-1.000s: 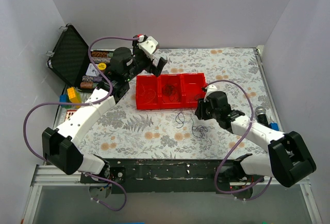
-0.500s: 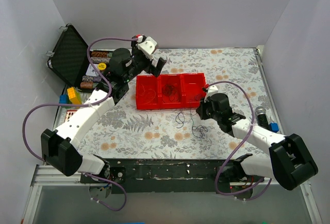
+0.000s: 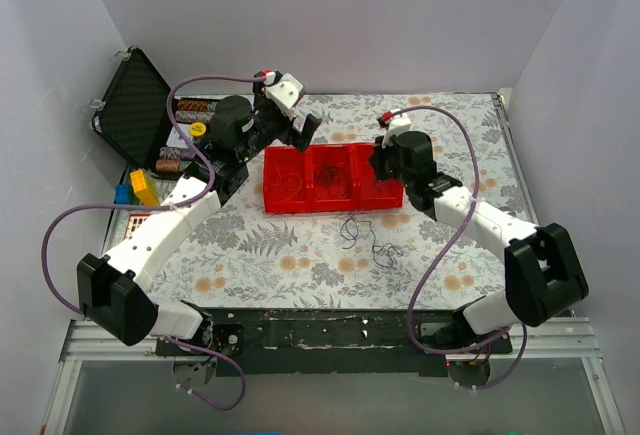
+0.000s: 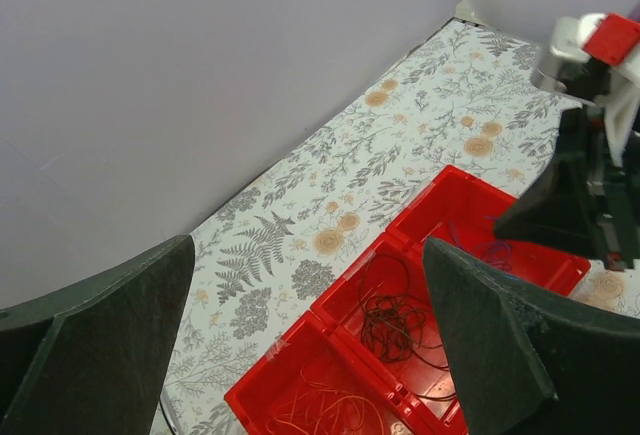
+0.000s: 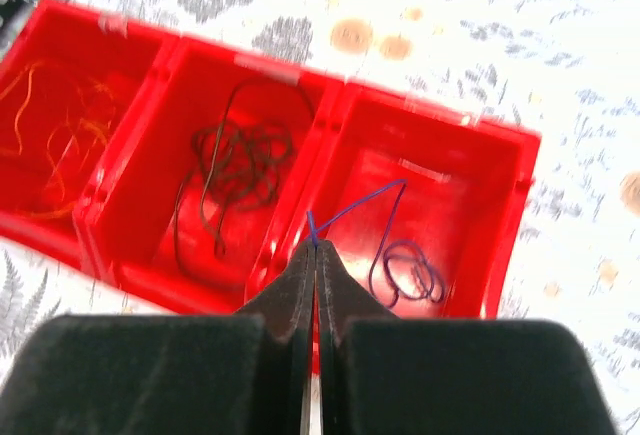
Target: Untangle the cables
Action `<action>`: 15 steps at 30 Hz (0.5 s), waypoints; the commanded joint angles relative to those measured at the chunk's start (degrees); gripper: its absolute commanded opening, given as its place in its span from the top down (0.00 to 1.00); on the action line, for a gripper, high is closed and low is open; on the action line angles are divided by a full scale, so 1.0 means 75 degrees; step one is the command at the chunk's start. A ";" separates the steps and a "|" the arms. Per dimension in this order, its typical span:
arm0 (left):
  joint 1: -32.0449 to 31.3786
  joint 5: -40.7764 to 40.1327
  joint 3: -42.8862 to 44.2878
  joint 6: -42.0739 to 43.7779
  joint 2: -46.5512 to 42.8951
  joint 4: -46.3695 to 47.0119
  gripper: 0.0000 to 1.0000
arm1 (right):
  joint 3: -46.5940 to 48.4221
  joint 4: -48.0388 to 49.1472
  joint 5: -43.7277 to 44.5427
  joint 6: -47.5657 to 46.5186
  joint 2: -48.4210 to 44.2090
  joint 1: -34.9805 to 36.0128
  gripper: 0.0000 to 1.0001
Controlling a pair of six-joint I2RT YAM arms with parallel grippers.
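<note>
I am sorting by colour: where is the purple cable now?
In the right wrist view, the purple cable lies in the right-hand compartment of the red tray, beside the dark cables in the middle one, its end pinched by the right gripper.

We are holding our left arm (image 3: 165, 225) stretched far forward, and the left gripper (image 4: 308, 255) is hanging in the air with its fingers spread wide. We are angling our right arm (image 3: 480, 217) forward and inward, and the right gripper (image 5: 313, 245) is pinching the end of a purple cable (image 5: 395, 205), fingers pressed together.
</note>
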 commanded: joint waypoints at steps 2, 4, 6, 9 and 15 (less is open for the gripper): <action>-0.0011 0.0117 0.0064 -0.0043 -0.0351 -0.0126 0.02 | 0.1169 -0.0057 0.0218 -0.0374 0.1040 -0.0153 0.99; -0.0011 0.0105 0.0088 -0.0008 -0.0374 -0.0150 0.02 | 0.1404 -0.0233 0.0277 -0.0351 0.1428 -0.0177 0.99; -0.0011 0.0093 0.0053 0.0027 -0.0398 -0.0150 0.02 | 0.1463 -0.0339 0.0405 -0.0327 0.1721 -0.0188 0.99; -0.0011 0.0105 -0.0017 0.0062 -0.0444 -0.0138 0.02 | 0.1487 -0.0549 0.0698 -0.0199 0.2061 -0.0200 0.99; 0.0000 0.0128 -0.0076 0.0121 -0.0480 -0.0103 0.02 | 0.1534 -0.0914 0.0747 0.0176 0.2437 -0.0259 0.99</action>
